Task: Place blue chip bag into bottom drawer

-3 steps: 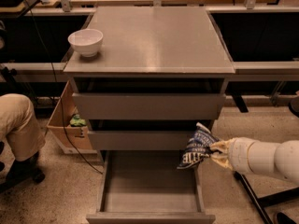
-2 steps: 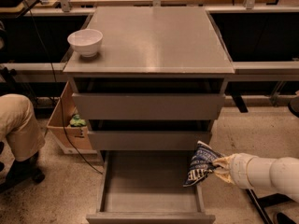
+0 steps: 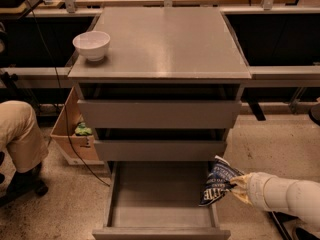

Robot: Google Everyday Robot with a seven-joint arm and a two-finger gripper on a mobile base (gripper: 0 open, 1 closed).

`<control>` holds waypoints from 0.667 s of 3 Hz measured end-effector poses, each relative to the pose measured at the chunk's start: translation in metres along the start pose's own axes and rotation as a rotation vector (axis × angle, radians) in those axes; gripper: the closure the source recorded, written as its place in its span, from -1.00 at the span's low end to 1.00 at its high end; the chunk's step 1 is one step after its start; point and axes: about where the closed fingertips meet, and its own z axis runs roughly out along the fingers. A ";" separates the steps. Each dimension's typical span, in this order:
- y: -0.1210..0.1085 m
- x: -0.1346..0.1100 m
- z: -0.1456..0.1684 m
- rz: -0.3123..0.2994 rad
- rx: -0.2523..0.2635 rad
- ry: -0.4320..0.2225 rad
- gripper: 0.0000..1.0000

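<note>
The blue chip bag, dark blue with white lettering, hangs over the right wall of the bottom drawer. That drawer is pulled out wide and its grey tray shows nothing inside. My gripper comes in from the lower right on a white arm and is shut on the bag's right edge, holding it just above the drawer's right side. The two upper grey drawers stand slightly open above.
A white bowl stands on the cabinet top at its left. A cardboard box sits on the floor left of the cabinet. A person's leg in tan trousers is at the far left. Desks run behind.
My gripper has carried the blue chip bag downward and slightly right, from beside the middle drawer to the right wall of the open bottom drawer.
</note>
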 end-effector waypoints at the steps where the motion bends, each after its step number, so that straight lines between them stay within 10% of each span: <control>1: 0.056 0.012 0.045 -0.004 -0.059 0.028 1.00; 2: 0.100 0.032 0.103 -0.034 -0.110 0.041 1.00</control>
